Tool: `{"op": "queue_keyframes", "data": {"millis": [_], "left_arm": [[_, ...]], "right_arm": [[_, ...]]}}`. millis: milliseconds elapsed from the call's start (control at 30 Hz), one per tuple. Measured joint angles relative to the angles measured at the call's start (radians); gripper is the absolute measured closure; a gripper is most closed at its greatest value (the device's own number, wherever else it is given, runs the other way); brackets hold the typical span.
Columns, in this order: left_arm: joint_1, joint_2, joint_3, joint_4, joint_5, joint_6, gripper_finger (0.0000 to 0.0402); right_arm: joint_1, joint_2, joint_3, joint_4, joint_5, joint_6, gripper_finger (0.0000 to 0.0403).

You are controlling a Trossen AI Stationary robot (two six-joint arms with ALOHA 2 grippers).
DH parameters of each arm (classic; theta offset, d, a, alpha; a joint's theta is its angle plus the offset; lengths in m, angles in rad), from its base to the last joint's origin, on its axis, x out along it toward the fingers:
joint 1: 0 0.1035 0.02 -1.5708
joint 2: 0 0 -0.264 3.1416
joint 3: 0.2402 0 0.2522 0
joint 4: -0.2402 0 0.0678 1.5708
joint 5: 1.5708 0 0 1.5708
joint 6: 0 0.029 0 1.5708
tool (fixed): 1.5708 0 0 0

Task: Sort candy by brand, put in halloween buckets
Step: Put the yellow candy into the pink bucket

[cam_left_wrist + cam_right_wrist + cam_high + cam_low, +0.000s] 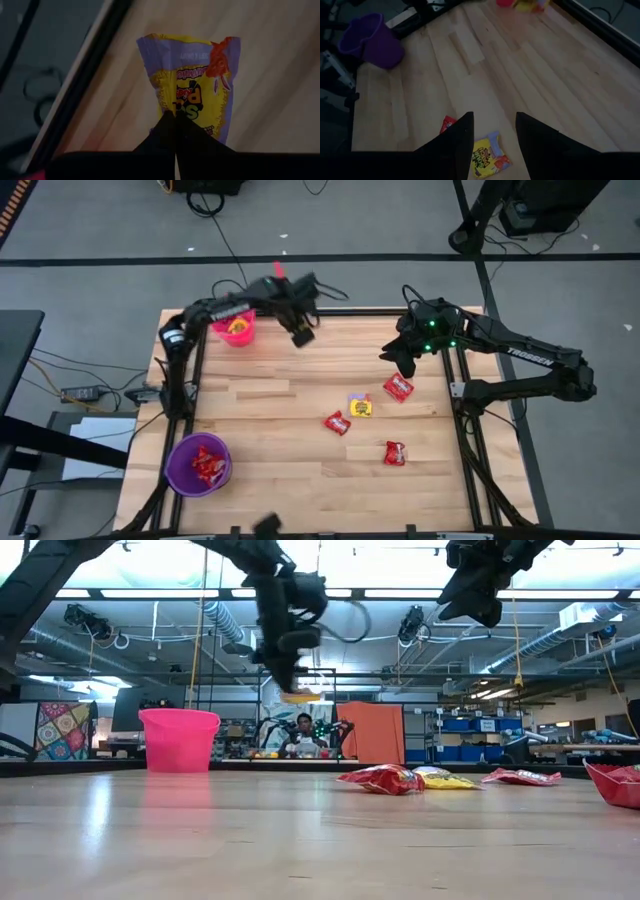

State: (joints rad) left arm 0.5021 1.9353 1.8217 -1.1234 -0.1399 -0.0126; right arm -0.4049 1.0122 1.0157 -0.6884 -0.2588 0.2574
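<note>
At about eleven o'clock on the table, a yellow-and-purple packet [192,85] is pinched in the left gripper [300,333], held aloft just beside the pink bucket [238,330], apparently mid-delivery. Red packets already lie in the purple bucket [182,470] at seven o'clock; three red packets and one yellow packet [359,406] are left on the wood. The right gripper [492,131], fingers spread and empty, is poised above them.

Bucket with candy [239,329] set at table [290,490] far-left corner; second bucket [198,463] near-left; four packets [337,422] scattered right of centre.

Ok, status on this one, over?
Left gripper shut on a yellow candy packet, raised near the pink bucket. Right gripper open, empty, above the loose candy. Purple bucket holds red packets. Nothing in the way.
</note>
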Motion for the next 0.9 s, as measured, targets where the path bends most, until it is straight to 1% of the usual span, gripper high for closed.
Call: {"op": "queue_keyframes", "data": {"millis": [133,300,400,500,633,767,900], "left_arm": [[0.103,-0.047,0.000,-0.074,-0.058,-0.001,0.0401],[0.230,-0.126,-0.014,-0.123,-0.091,0.038,0.0401],[0.317,-0.203,-0.097,-0.124,-0.094,0.034,0.0401],[0.393,-0.289,-0.229,-0.106,-0.094,0.027,0.0401],[0.459,-0.404,-0.400,0.005,-0.024,0.006,0.0401],[0.500,-0.439,-0.505,0.077,-0.025,0.009,0.0401],[0.541,-0.417,-0.573,0.076,-0.035,0.022,0.0401]], "right_arm": [[-0.003,0.000,0.000,0.012,-0.004,-0.024,0.0244],[-0.004,0.000,0.000,0.027,0.001,-0.024,0.0244],[-0.004,0.000,0.000,0.054,0.003,-0.013,0.0244],[-0.004,0.000,0.000,0.085,0.003,0.006,0.0244],[-0.004,0.000,0.000,0.110,0.005,0.020,0.0244],[-0.004,0.000,0.000,0.123,0.004,0.039,0.0244],[-0.004,0.000,0.000,0.127,0.004,0.073,0.0244]]}}
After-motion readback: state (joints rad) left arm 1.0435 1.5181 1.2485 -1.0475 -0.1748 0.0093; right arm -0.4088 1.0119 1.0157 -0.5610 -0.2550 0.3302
